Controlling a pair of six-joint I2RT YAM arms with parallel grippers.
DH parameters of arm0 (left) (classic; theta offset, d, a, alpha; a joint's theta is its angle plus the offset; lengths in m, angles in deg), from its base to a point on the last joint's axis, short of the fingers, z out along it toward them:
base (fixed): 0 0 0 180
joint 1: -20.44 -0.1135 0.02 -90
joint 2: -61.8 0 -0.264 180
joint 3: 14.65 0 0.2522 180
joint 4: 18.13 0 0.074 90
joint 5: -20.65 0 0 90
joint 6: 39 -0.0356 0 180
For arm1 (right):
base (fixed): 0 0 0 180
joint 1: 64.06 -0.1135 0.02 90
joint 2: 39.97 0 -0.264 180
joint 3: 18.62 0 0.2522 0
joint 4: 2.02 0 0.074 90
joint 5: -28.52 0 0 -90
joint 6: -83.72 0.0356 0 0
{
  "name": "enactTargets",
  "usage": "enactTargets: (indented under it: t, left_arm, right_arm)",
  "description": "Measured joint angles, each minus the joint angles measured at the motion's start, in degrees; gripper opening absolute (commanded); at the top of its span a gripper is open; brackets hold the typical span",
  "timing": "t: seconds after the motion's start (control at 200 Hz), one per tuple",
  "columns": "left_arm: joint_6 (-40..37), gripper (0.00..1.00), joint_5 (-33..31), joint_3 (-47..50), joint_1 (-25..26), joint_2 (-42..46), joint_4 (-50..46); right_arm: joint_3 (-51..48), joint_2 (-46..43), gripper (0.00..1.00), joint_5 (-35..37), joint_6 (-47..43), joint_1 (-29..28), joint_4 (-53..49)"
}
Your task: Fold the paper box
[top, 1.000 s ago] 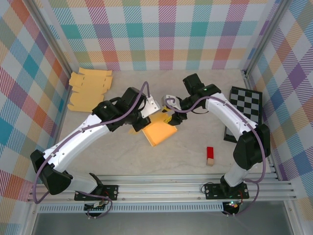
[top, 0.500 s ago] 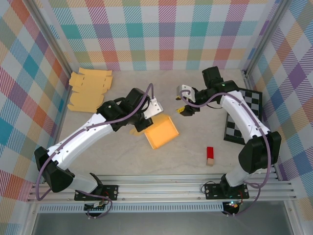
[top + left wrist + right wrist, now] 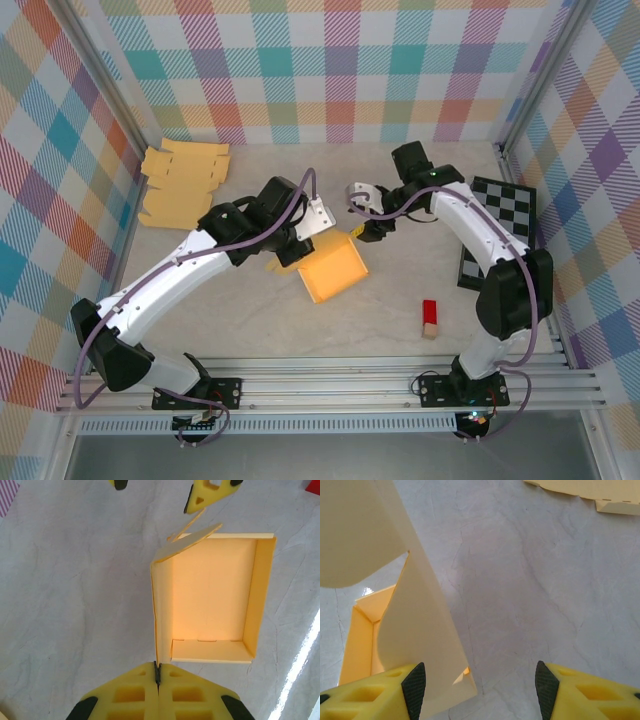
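My left gripper point(image 3: 157, 674) is pinched shut on the thin side wall of the paper box point(image 3: 212, 600), at the end of that wall nearest the wrist camera. I read the grip as an anchor: it holds the light card above the table point(image 3: 400, 300) so the box cannot slide or spin when the other arm pushes on it. The box is held above the table, open side up, about midway between the two arms. Its floor is flat, and the wall opposite my pinch and the short end wall stand upright. At the end of the box farthest from the left gripper, a loose flap point(image 3: 420, 625) stands at a slant, not yet tucked. My right gripper point(image 3: 364, 228) hangs just beyond that end of the box, jaws fairly wide and holding nothing. In the right wrist view the flap rises just in front of one finger point(image 3: 414, 685), and I cannot tell whether they touch. I judge the jaws are apart so they can straddle or nudge the flap and fold it into the box. Well apart from the box lie a stack of flat blanks point(image 3: 180, 185) on the left arm's side, and a red block point(image 3: 430, 317) and a checkered board point(image 3: 500, 225) on the right arm's side; none is in the way.
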Motion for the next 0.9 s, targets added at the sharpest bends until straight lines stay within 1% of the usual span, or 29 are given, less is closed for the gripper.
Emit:
enactTargets:
  t: [0.255,0.42,0.575,0.9]
  left_arm:
    - [0.02,0.0,0.02,-0.04,0.02,-0.57,-0.11]
    - [0.02,0.0,-0.22,-0.37,0.31,-1.79,-0.15]
    - [0.04,0.0,-1.07,-0.39,0.7,-1.88,-0.11]
    - [0.2,0.0,-2.56,-0.39,1.57,-1.88,1.01]
  right_arm:
    - [0.0,0.44,0.63,-0.22,0.02,-1.66,0.33]
    - [-0.04,0.66,0.64,-2.34,1.05,-3.5,0.31]
    - [-0.37,1.14,0.64,-3.43,1.64,-3.96,0.04]
    - [-6.67,0.7,0.63,-7.28,4.0,-5.03,0.74]
